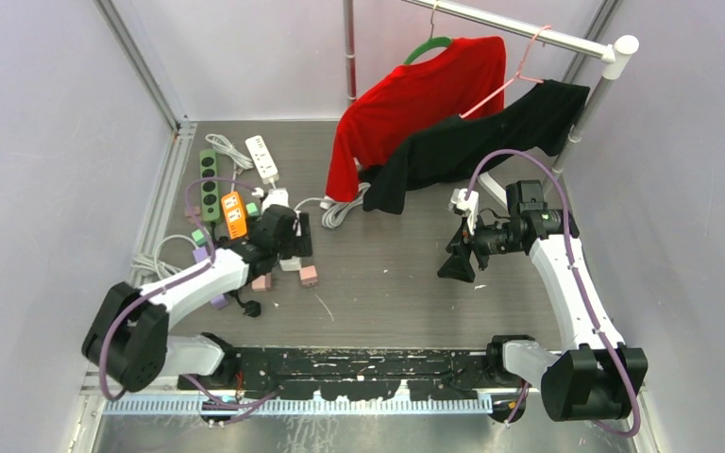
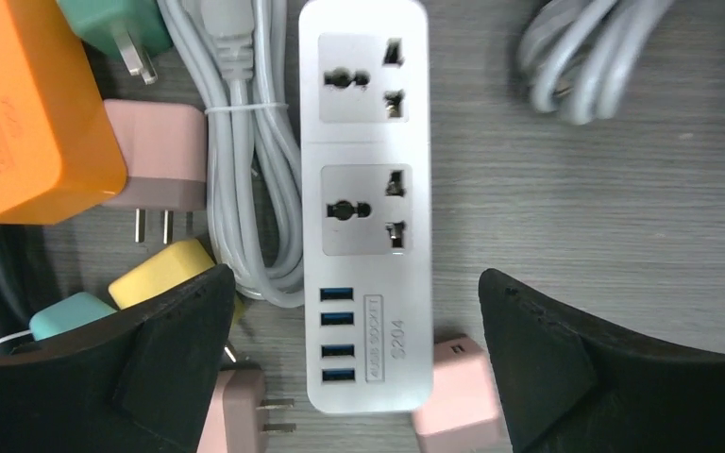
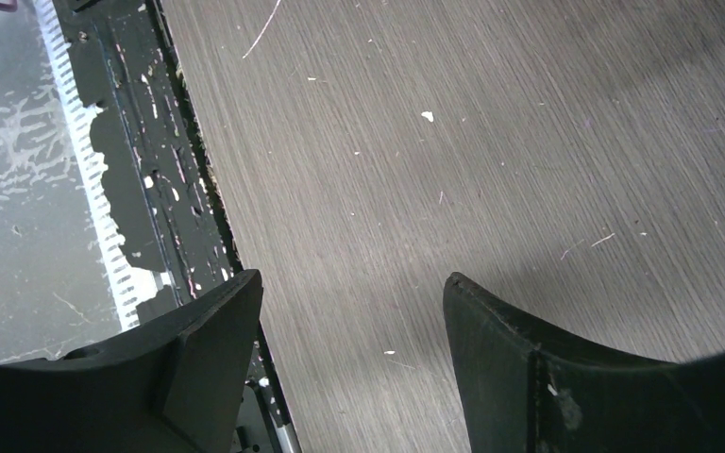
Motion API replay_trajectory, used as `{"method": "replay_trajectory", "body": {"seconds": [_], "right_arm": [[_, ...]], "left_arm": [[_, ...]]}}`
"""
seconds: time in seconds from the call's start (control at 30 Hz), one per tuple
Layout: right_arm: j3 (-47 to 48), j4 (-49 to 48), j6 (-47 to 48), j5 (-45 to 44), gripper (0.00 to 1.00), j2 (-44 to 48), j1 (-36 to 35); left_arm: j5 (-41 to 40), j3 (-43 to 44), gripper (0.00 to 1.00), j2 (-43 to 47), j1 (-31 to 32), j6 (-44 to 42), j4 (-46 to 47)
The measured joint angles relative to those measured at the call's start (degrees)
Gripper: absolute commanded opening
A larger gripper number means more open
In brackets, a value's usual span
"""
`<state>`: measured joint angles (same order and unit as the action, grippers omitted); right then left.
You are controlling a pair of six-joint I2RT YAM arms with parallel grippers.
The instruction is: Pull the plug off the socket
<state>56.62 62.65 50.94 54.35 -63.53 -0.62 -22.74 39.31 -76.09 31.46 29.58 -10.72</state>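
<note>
A white socket strip [image 2: 366, 208] lies lengthwise in the left wrist view, and both of its sockets are empty. Beside its USB end sits a loose pink plug [image 2: 455, 398], blurred, with nothing holding it. My left gripper [image 2: 354, 278] hangs wide open above that end, its black fingers [image 2: 179, 349] on either side of the strip and touching neither the strip nor the plug. From above, the left gripper [image 1: 281, 234] covers most of the strip [image 1: 277, 198]. My right gripper [image 1: 461, 260] stands open over bare table, nothing between its fingers [image 3: 351, 280].
Around the strip lie an orange adapter [image 2: 28, 113], several loose pink, yellow and teal plugs [image 2: 156, 156], and bundled white cable [image 2: 250, 142]. A green strip [image 1: 209, 184] and another white strip [image 1: 262, 156] lie further back. Red and black garments [image 1: 434, 113] hang from a rail at back right.
</note>
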Motion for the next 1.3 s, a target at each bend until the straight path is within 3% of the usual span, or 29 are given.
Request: {"method": "replay_trajectory", "body": {"seconds": [0.23, 0.4, 0.5, 0.57, 0.73, 0.9, 1.07, 1.3], "right_arm": [[0.0, 0.0, -0.1, 0.1, 0.78, 0.0, 0.0], [1.6, 0.3, -2.6, -0.7, 0.88, 0.0, 0.4], [4.9, 0.2, -5.9, -2.5, 0.99, 0.9, 0.9], [8.3, 0.2, -9.4, -5.0, 1.00, 2.6, 1.1], [20.0, -0.4, -20.9, -13.7, 1.00, 6.2, 1.1], [33.8, 0.1, -33.5, -23.1, 1.00, 7.3, 1.1], [49.3, 3.4, -39.8, -24.2, 1.00, 4.8, 1.4], [62.6, 4.0, -49.2, -24.1, 1.00, 2.8, 2.9]], "left_arm": [[7.7, -0.5, 0.99, 18.0, -0.1, -0.8, -1.4], [20.3, -1.3, 1.00, 33.9, -0.1, -2.8, -0.9], [25.3, -0.7, 0.99, 40.1, -0.1, -3.3, -1.4], [27.2, 1.7, 0.99, 42.6, -0.1, -3.4, -3.4], [29.0, 12.9, 1.00, 43.3, -0.1, -2.9, -7.6], [30.6, 28.0, 1.00, 37.1, -0.1, -2.8, -13.8], [30.7, 45.2, 1.00, 28.8, -0.1, -5.1, -24.2], [30.4, 56.9, 0.99, 26.9, -0.1, -7.4, -34.1]]}}
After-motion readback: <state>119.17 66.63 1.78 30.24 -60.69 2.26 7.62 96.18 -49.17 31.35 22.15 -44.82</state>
